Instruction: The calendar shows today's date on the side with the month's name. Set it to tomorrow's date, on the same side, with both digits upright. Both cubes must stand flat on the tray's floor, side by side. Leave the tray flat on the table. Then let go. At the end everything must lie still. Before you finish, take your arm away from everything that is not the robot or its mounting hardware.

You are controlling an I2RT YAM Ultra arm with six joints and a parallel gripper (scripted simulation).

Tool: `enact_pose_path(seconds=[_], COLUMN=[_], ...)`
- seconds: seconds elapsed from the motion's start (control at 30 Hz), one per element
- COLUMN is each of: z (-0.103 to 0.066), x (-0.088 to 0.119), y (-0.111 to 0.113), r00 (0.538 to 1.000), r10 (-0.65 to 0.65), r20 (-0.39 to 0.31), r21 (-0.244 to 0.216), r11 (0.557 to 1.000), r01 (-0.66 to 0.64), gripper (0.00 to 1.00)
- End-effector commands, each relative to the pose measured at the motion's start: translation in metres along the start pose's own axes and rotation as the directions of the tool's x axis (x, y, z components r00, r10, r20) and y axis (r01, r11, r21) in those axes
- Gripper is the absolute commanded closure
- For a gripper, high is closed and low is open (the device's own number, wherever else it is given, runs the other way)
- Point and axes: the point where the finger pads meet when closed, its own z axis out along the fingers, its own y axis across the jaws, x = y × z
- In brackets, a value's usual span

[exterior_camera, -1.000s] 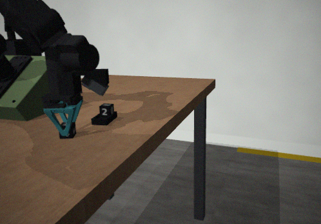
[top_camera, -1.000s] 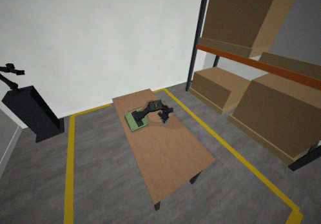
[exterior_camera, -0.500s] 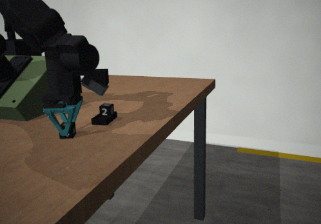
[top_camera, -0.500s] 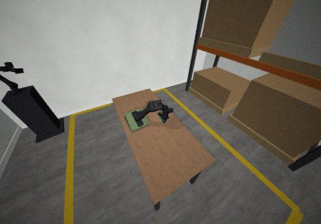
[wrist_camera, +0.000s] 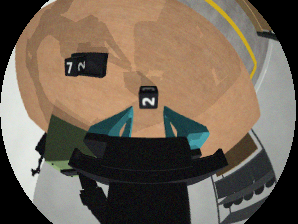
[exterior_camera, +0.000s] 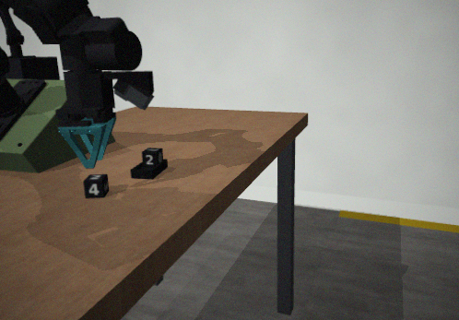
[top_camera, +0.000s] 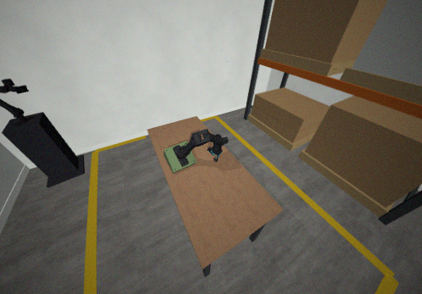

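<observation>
A small black tray (exterior_camera: 147, 172) (wrist_camera: 95, 67) lies flat on the wooden table (exterior_camera: 194, 160) (top_camera: 220, 206). One black cube (exterior_camera: 152, 156) stands in it and shows a 2 to the exterior view. The second black cube (exterior_camera: 96, 185) (wrist_camera: 148, 98) stands on the bare table in front of the tray, apart from it. It shows a 4 on its side and a 2 on top in the wrist view. My gripper (exterior_camera: 89, 163) (wrist_camera: 148, 109) (top_camera: 216, 158) hangs just above this loose cube. Its teal fingers are open and hold nothing.
The arm's green base plate (exterior_camera: 37, 136) (top_camera: 180, 159) sits at the left, close behind the gripper. The table's edge (exterior_camera: 258, 160) runs to the right of the tray. Shelves with large cardboard boxes (top_camera: 339, 117) stand beyond the table.
</observation>
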Motion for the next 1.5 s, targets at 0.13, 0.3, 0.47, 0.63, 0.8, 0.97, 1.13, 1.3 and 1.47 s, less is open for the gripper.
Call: enact_pose_path(seconds=[0.13,0.3,0.47,0.63,0.8,0.97,1.13,1.3,1.47], z=[-0.04,-0.046,-0.048,-0.048,-0.048,-0.048,-0.048,-0.048,-0.048], x=[-0.002,-0.002,-0.002,-0.002,-0.002,-0.002,-0.002,-0.002,-0.002], y=[-0.001,-0.001,-0.001,-0.001,-0.001,-0.001,-0.001,-0.001,-0.001], r00=[1.0,1.0,1.0,1.0,1.0,1.0,1.0,1.0,1.0], r10=[0.004,0.004,0.004,0.004,0.004,0.004,0.004,0.004,0.004], r20=[0.008,0.008,0.008,0.008,0.008,0.008,0.008,0.008,0.008], r21=[0.001,0.001,0.001,0.001,0.001,0.001,0.001,0.001,0.001], r11=[1.0,1.0,1.0,1.0,1.0,1.0,1.0,1.0,1.0], r01=[-0.004,-0.004,-0.004,-0.004,-0.004,-0.004,-0.004,-0.004,-0.004], gripper=[0.53,0.53,0.0,0.0,0.0,0.0,0.0,0.0,0.0])
